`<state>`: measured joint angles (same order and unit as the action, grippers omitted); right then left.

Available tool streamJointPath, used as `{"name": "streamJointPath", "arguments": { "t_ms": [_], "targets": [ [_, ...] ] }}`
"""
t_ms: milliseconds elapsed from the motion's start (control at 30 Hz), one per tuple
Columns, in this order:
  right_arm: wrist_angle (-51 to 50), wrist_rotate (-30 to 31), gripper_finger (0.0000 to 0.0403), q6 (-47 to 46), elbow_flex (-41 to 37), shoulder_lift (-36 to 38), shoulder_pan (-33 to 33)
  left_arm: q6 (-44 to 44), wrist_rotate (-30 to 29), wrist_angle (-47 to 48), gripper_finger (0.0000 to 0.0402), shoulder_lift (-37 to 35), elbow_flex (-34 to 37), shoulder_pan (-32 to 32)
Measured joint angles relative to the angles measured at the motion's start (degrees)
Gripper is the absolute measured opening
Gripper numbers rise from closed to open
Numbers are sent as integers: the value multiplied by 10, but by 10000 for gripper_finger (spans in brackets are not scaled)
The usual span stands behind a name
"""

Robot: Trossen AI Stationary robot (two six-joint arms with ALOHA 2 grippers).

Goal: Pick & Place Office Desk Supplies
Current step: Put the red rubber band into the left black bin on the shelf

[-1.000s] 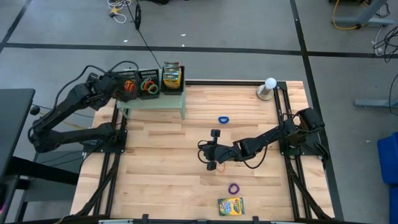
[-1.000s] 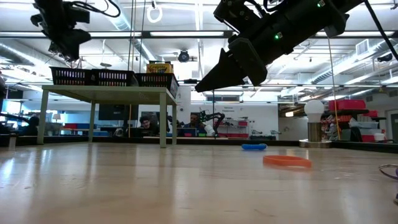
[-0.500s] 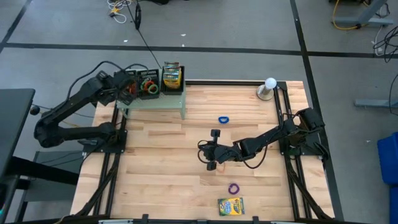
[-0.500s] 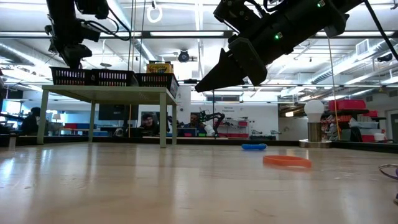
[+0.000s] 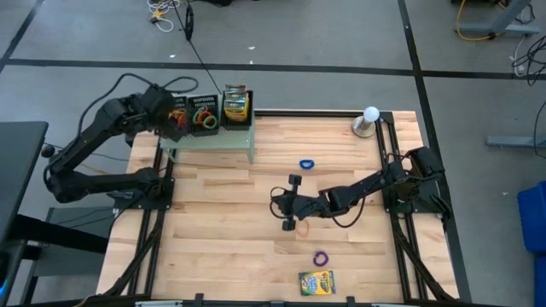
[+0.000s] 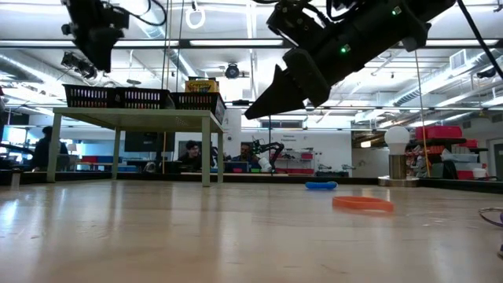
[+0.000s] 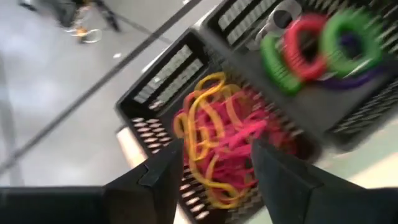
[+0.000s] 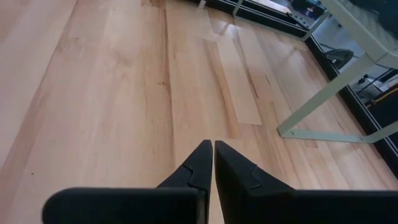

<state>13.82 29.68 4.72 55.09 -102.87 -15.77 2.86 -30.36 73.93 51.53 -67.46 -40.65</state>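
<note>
1. Nearest the front edge of the counter, in the high view: a yellow-and-green crayon box lying flat, with a purple rubber band just behind it.
2. Farther in, toward the middle of the counter: an orange rubber band flat on the wood, just beside the right gripper; also seen in the low view, lying apart from any finger.
3. Right gripper hanging above the wood near the counter's middle, fingers pressed together tip to tip with nothing between them; tip raised clear of the counter in the low view.
4. Behind that: a blue rubber band alone on the wood, to the right of the pale green stand.
5. At the far right corner: a white globe on a grey base.
6. On the stand at the far left corner: three black mesh trays in a row. Leftmost tray holding a heap of red and yellow bands; middle tray holding green and red bands; third tray holding a second crayon box.
7. Left gripper poised above the leftmost tray, fingers spread apart and gripping nothing, the heap of bands showing in the gap between them.
</note>
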Motion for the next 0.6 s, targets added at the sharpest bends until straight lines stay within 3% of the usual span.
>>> {"name": "streamJointPath", "arguments": {
  "t_ms": [100,267,467,600],
  "targets": [
    [0,-1,25,0,0,0,-1,24,35,0,177,0,-22,-14],
    [-1,-2,25,0,0,0,-2,43,38,0,142,9,-29,-76],
    [-3,-2,25,0,0,0,-1,-8,38,0,106,13,-28,-136],
    [-3,-2,25,0,0,0,-1,-26,112,-27,82,-11,-28,-127]
  ]
}}
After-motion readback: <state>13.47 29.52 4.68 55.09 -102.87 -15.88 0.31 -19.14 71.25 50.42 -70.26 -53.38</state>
